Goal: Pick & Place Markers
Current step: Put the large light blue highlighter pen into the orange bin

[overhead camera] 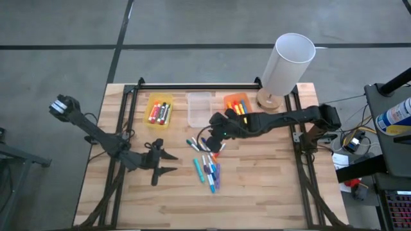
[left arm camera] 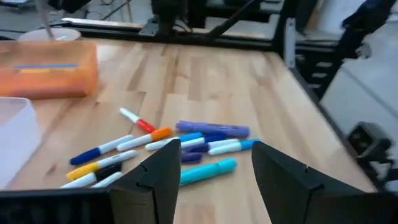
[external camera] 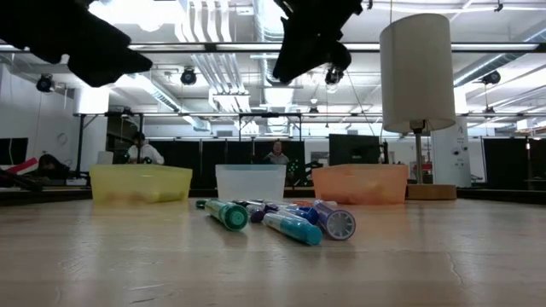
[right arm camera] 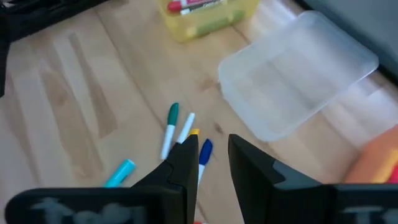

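Several markers in blue, teal, purple, orange and red lie loose in a pile on the wooden table's middle; they also show in the low view. My right gripper hangs well above the pile's far end, slanting down, open by a narrow gap with nothing between its fingers; markers lie on the table below it. My left gripper stands open just left of the pile, pointing at the markers, and holds nothing.
Three small bins stand in a row behind the pile: a yellow one with markers inside, a clear one and an orange one with markers. A white-shaded lamp stands at the far right. Bare wood lies toward the near edge.
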{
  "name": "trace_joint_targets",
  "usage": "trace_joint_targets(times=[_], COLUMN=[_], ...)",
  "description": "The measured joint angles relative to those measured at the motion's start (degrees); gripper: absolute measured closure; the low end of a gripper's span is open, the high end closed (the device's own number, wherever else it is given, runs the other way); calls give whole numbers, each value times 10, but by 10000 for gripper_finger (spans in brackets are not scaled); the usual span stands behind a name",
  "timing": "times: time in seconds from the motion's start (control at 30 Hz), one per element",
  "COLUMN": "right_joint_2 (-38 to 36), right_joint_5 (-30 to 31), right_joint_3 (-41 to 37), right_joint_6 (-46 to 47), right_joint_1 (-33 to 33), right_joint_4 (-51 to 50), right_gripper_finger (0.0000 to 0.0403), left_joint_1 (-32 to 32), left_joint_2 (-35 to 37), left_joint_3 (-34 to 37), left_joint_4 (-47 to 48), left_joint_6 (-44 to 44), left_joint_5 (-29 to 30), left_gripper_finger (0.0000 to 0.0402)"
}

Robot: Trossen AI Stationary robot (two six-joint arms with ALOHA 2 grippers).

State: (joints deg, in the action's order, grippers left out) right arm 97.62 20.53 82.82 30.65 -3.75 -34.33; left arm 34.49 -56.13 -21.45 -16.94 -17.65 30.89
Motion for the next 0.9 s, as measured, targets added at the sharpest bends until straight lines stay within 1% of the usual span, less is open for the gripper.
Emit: trace_joint_targets(times=[0.07, 0.2, 0.27, 0.33, 0.47, 0.6, 0.73, 0.83, 0.9], right_joint_2=[0, 0, 0, 0, 1, 1, 1, 1, -1], right_joint_5=[23, 65, 75, 81, 82, 82, 81, 79, 76], right_joint_3=[0, -1, -4, -10, -27, -41, -41, -40, -40], right_joint_6=[-14, -18, -22, -25, -24, -22, -11, -4, 9], right_joint_1=[-11, -35, -44, -52, -59, -62, -62, -62, -62], right_joint_4=[0, -1, 0, -1, -1, -2, -24, -54, -65], right_gripper_finger=[325, 332, 335, 335, 332, 336, 342, 344, 344], left_joint_1=[-7, -12, -13, -17, -45, -86, -125, -144, -152], left_joint_2=[-13, -28, -32, -37, -49, -71, -109, -145, -173], left_joint_3=[-10, -30, -39, -49, -67, -87, -111, -135, -151], left_joint_4=[-1, -1, -1, -1, 5, 38, 79, 105, 106], left_joint_6=[11, 37, 62, 80, 89, 81, 96, 131, 161], left_joint_5=[13, 59, 59, 31, -85, -160, -182, -187, -207], left_gripper_finger=[211, 211, 211, 211, 211, 211, 211, 211, 211])
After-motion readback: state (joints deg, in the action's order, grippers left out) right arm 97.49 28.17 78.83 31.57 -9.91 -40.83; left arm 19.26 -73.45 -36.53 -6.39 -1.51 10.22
